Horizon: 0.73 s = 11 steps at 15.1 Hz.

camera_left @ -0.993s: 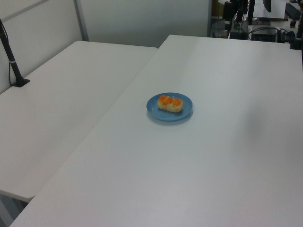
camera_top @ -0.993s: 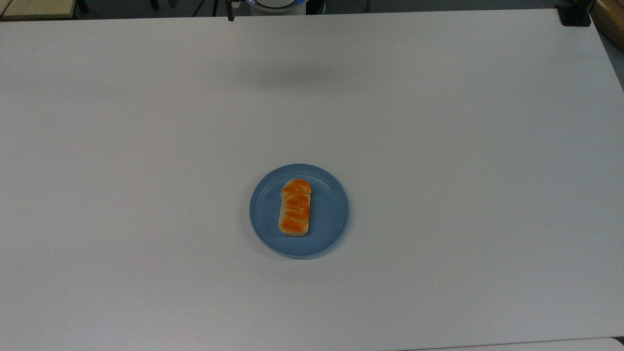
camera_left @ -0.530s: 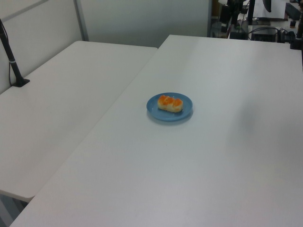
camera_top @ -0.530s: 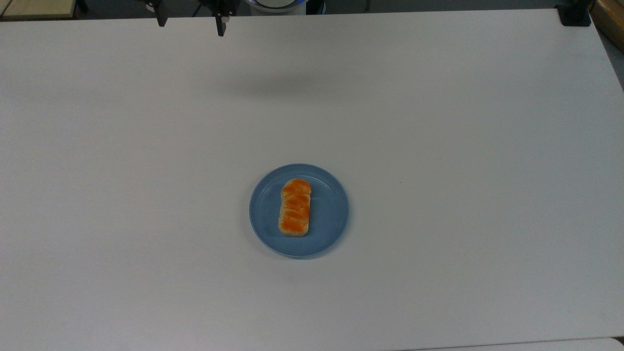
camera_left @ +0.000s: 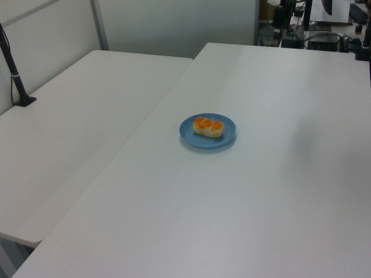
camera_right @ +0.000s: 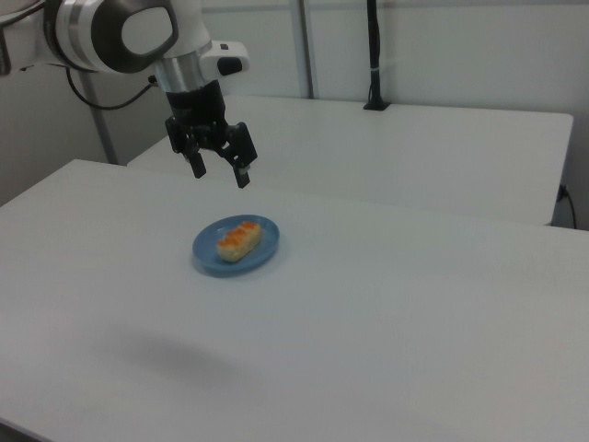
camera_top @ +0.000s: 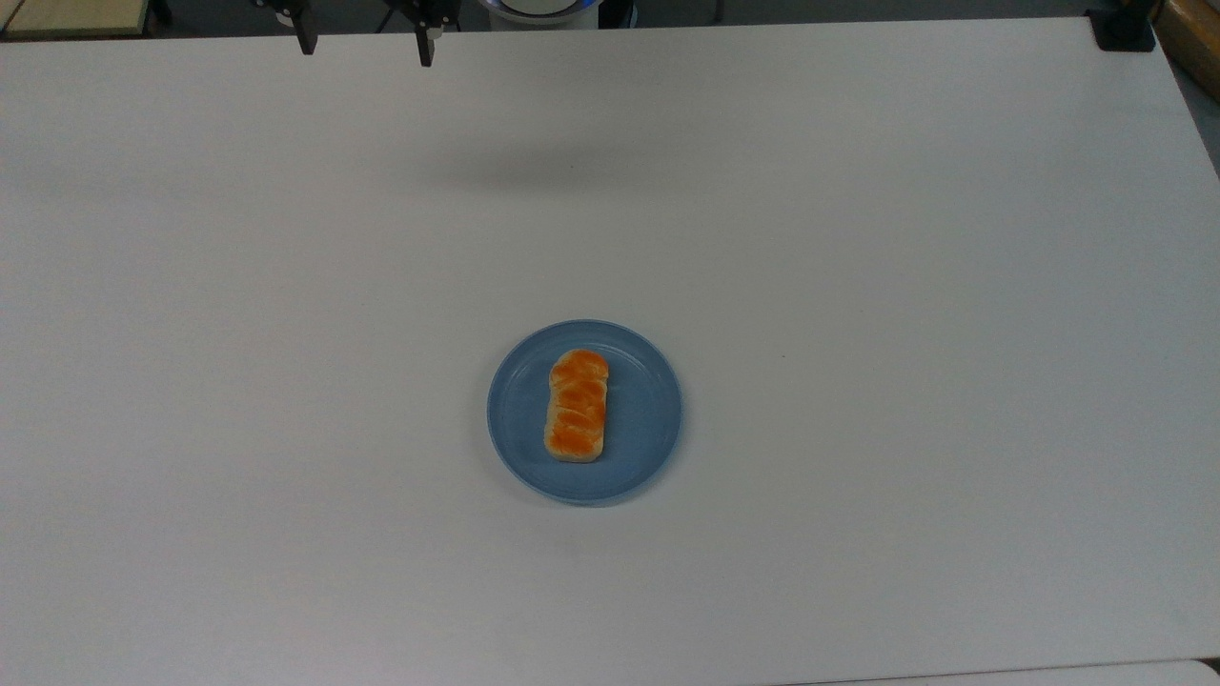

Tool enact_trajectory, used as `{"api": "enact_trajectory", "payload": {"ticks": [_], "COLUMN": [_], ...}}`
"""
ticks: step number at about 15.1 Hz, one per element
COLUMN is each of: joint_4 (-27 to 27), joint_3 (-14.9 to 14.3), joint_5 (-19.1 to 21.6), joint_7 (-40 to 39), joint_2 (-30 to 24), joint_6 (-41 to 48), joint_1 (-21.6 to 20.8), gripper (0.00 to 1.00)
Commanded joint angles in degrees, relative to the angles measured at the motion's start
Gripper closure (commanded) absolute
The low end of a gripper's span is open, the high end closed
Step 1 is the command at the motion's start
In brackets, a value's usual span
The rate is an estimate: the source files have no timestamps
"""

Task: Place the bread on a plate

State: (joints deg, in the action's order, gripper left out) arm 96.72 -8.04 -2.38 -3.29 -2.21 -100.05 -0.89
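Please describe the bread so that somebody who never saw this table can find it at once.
On the large white table lies one round light-blue plate, near the middle. The bread lies on this plate: a small oblong roll with pale sides and a glossy orange, bumpy top, the only orange thing there.

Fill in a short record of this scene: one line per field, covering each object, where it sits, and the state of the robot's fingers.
bread: small oblong roll with glossy orange top, lying on the plate
plate: round light-blue shallow plate, resting on the table
table: white tabletop
gripper: black two-finger gripper, raised above the table, apart from the plate
fingers: open, holding nothing
task state: bread on plate
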Motion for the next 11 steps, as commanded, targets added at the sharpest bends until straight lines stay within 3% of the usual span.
{"api": "enact_trajectory", "payload": {"ticks": [1,8,10,11], "joint_4": [0.1,0.0,0.0,0.1], "joint_3": [0.4,1.5,0.3,-1.6], "joint_5": [-0.5,-0.3,-0.4,-0.4], "joint_7": [-0.9,-0.8,-0.7,-0.1], "joint_2": [0.6,0.5,0.5,0.5], "joint_6": [0.9,1.0,1.0,1.0], "joint_1": [0.4,1.4,-0.5,-2.7], "gripper": [0.0,0.0,0.0,0.0]}}
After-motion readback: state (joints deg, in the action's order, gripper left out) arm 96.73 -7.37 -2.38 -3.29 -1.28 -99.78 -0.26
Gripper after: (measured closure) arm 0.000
